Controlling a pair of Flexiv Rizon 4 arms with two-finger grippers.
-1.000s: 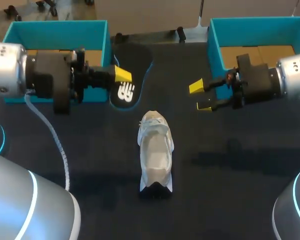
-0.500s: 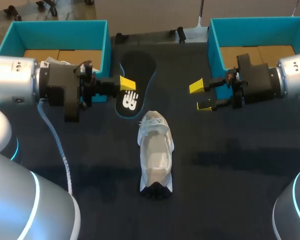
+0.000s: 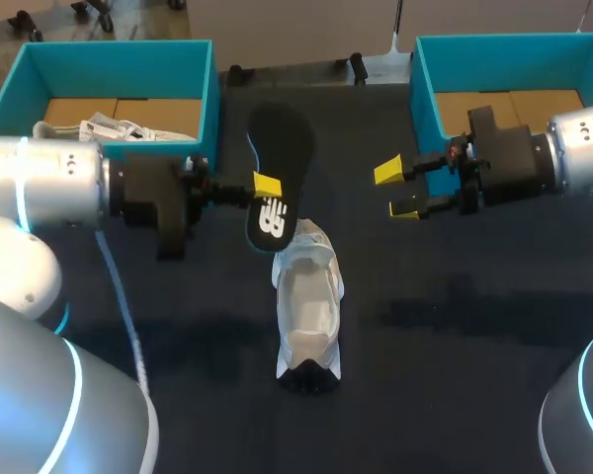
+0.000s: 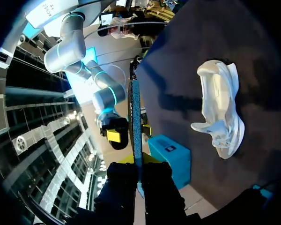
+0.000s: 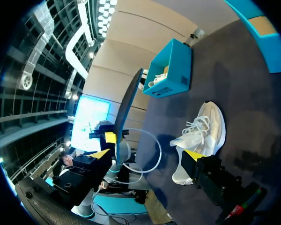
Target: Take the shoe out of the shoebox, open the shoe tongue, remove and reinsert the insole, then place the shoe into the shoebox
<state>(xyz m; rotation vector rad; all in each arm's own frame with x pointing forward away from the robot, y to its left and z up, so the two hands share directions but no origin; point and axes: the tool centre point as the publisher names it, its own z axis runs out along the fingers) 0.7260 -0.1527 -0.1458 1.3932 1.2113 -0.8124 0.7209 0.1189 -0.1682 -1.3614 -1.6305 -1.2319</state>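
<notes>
One flat black oval insole (image 3: 280,148), pinched by the left gripper (image 3: 267,186), hangs near the white laced shoe (image 3: 306,301) on the table (image 3: 455,346). The right gripper (image 3: 399,191) has its fingers spread and empty. The left's second fingertip is hidden behind the insole.

Left arm (image 3: 40,193): brushed silver cylindrical link; nearer the base, large rounded pale-grey shells, one edged with a thin glowing blue ring (image 3: 67,367).
Left wrist module (image 3: 158,202): blocky, matte black, stepped outline.
Cable (image 3: 119,296): pale grey, ribbed, runs from the silver link down beside the shell.
Left end effector (image 3: 265,186): slim black finger stem, bright yellow tip.
Right arm (image 3: 583,148): same silver link. Right wrist module (image 3: 509,168) is black and boxy. Lower shell carries a blue light band (image 3: 585,420).
Right end effector (image 3: 397,191): two thin black fingers with wedge-shaped yellow fingertips (image 3: 387,171). In the right wrist view the finger bodies (image 5: 210,178) are boxy and black.
</notes>
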